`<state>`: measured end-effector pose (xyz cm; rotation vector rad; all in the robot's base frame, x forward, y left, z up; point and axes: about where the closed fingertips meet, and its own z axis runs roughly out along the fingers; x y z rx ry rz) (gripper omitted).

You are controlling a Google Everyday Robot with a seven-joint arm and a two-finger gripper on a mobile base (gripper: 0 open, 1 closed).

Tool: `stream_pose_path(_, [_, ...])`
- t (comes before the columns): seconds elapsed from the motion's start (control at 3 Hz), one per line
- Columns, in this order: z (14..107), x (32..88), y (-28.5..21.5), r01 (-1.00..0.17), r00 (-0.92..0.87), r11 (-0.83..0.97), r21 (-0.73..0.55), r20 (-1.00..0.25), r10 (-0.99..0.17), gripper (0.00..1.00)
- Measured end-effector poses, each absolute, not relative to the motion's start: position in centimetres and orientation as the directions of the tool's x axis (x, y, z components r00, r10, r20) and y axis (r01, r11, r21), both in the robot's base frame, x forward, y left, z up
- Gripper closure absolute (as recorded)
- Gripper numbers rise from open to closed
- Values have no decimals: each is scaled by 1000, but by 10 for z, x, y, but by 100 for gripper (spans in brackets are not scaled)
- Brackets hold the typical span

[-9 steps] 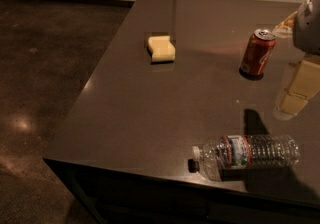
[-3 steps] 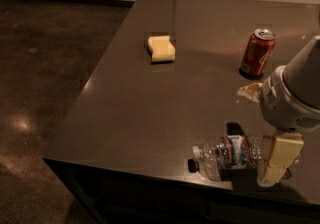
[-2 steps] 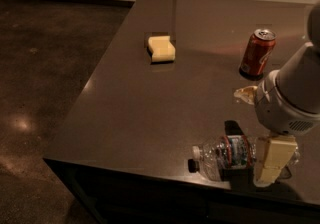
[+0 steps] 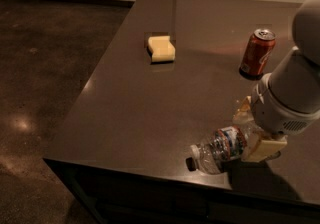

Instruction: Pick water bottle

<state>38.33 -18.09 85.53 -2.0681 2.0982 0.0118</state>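
Note:
The water bottle (image 4: 220,149) lies on its side near the front edge of the dark table (image 4: 150,103). It is clear ribbed plastic with a white cap pointing left and a red, white and teal label. My gripper (image 4: 253,130) is down at the bottle's right, bottom end. It is open, with one cream finger (image 4: 243,111) on the far side and the other on the near side. The bottle's bottom end is hidden behind the gripper. The bottle rests on the table.
An orange-red soda can (image 4: 257,53) stands upright behind the gripper at the back right. A yellow sponge (image 4: 161,48) lies at the table's back middle. The table's front edge runs just below the bottle, with dark floor to the left.
The gripper has come from the upper right, down and left, and now straddles the bottle's right end. The bottle has turned; the can and sponge have not moved.

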Motion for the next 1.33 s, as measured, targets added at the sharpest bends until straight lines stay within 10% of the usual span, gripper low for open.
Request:
stream_pose_path(0.67, [883, 398, -184, -990, -34, 53, -132, -140, -990, 88])
stream_pose_path(1.33, [955, 418, -182, -984, -42, 84, -155, -258, -965, 100])
